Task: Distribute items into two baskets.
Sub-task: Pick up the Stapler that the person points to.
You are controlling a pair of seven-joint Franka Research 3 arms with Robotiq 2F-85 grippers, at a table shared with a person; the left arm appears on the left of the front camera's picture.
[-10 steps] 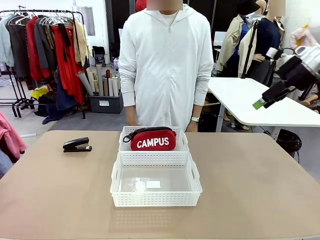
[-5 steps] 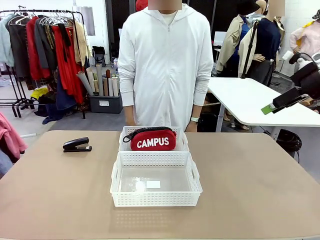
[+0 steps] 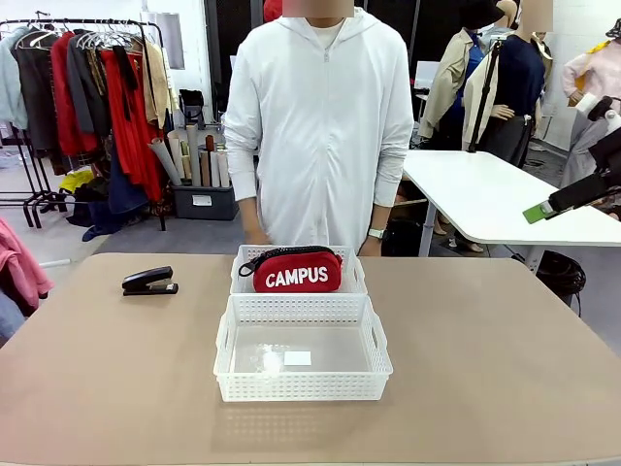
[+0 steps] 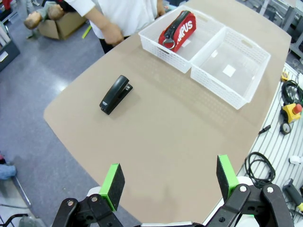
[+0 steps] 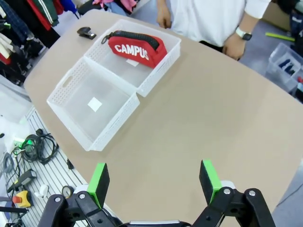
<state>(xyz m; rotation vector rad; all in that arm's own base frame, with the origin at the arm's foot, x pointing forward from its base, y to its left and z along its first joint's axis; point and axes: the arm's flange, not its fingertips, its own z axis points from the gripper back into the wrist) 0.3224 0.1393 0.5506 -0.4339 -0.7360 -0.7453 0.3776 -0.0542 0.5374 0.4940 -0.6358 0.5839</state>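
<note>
Item in place: the red zippered pouch [image 3: 297, 273] stands on its long edge inside the far basket [image 3: 236, 275], on the person's side; it looks already sorted
Item waiting: the black stapler [image 3: 149, 282] lies flat on the bare table [image 3: 505, 340], on the robot's left, well apart from both baskets; it is probably meant for the other basket
Baskets: the near basket [image 3: 303, 393] touches the far one, one behind the other at mid-table, likely so either arm can reach; it holds only a small white sticker [image 3: 298, 358] on its clear bottom
Writing: "CAMPUS" in white capitals on the pouch, facing the robot; the sticker is too small to read
Left arm: the left gripper [image 4: 169, 182] hangs high above the table, green pads spread wide, pinching nothing, with the stapler ahead of it
Right arm: the right gripper [image 5: 154, 182] is raised off to the right, jaws spread apart, holding nothing
Person: the person [image 3: 325, 126] stands at the far edge, hands low and off the items
</note>
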